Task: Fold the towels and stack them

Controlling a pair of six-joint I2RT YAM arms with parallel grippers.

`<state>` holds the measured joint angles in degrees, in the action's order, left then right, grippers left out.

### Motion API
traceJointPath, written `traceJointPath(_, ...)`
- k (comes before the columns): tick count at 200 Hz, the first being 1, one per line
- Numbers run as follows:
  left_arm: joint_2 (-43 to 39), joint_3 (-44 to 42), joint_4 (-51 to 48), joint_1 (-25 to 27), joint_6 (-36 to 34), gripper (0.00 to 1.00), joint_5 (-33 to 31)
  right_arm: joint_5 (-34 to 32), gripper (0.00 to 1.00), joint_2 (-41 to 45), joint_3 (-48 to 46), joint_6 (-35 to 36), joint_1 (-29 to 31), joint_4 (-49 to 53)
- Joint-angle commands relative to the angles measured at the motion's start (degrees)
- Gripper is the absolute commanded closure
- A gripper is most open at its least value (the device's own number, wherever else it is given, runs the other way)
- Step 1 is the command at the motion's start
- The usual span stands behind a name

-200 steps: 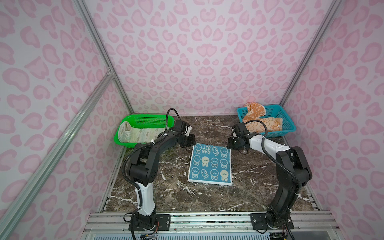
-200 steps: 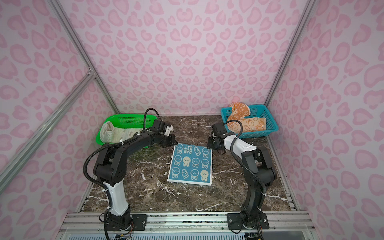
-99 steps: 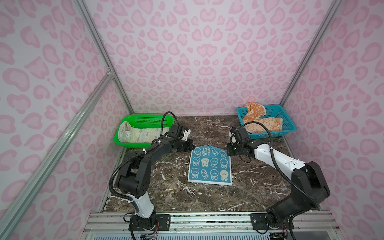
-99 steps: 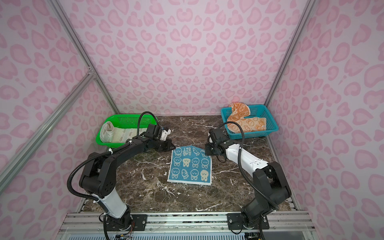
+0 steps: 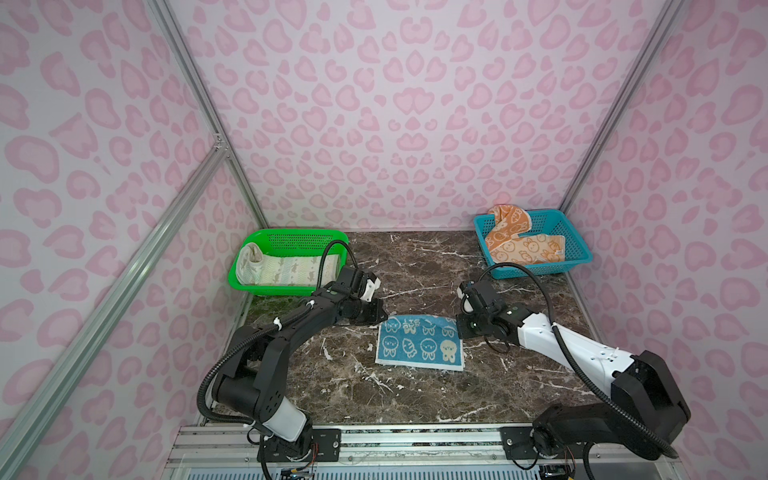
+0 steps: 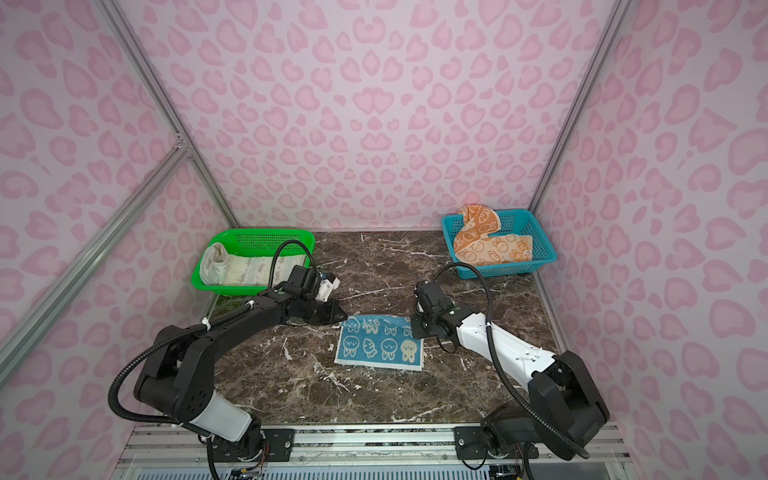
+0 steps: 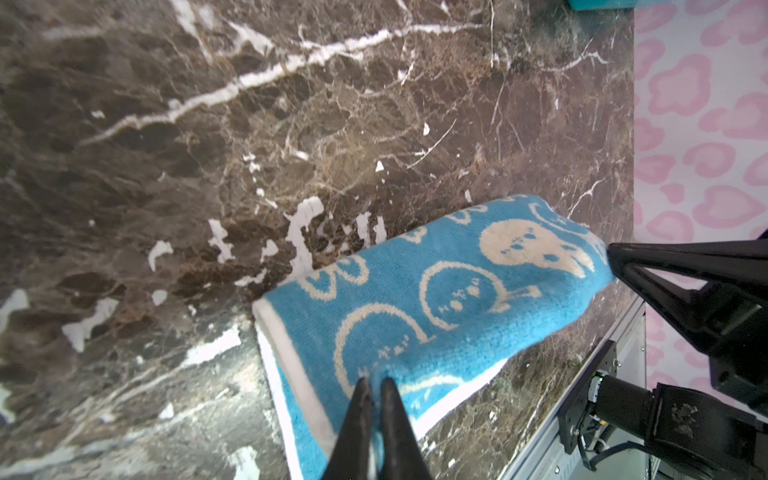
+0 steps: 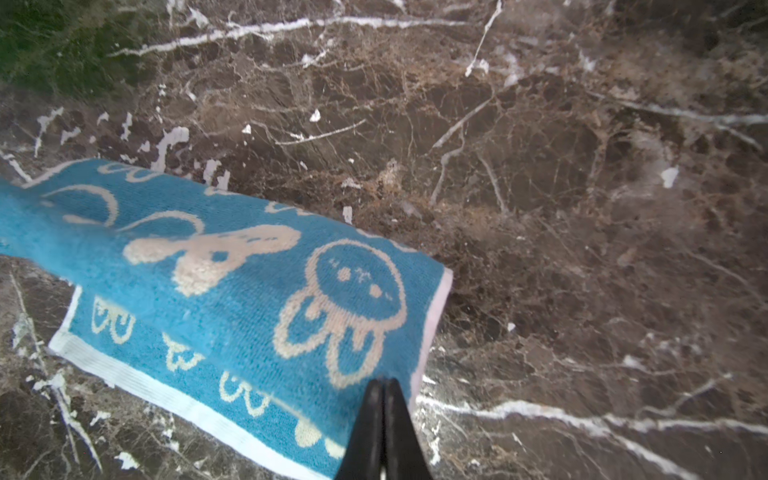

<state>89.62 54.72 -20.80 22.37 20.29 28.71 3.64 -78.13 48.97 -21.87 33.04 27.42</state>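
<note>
walls [image 5: 374, 104]: pink leopard print on every side, pure backdrop
marble tabletop [image 5: 415, 266]: dark with white veins, fills the lower middle of both top views
green basket [image 5: 286, 239]: left of centre at the back, white towel [image 5: 286, 270] lying inside
blue basket [image 5: 540, 270]: right of centre at the back, orange towel [image 5: 523, 249] heaped inside, one end poking up over the rim
blue towel [image 5: 419, 345]: on the marble at frame centre, upper edge lifted and curled over toward the lower edge
left gripper [image 7: 374, 388]: tips pressed nearly together, pinching the blue towel at its upper-left corner
right gripper [image 8: 384, 388]: tips pressed together on the upper-right corner
handling: looks light, floppy and a bit grippy. Probably sags between the pinches, so best held by the corners, kept taut and laid down evenly
</note>
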Motion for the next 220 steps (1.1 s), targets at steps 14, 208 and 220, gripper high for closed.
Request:
traceJointPath(14, -2.8, -2.4, -1.3, 0.4, -0.1, 0.9, -0.2, -0.8, 1.0, 1.0, -2.4, -0.6, 1.9, 1.1)
traceJointPath(208, -11.8, -12.5, -3.5, 3.7, 2.4, 0.59, -3.3, -4.3, 0.68, 6.5, -9.9, -6.2, 12.0, 2.9)
traceJointPath(220, -11.8, -11.1, -4.1, 3.8, 2.1, 0.59, -2.9, -3.7, 0.63, 8.5, -9.9, -5.9, 12.0, 2.5)
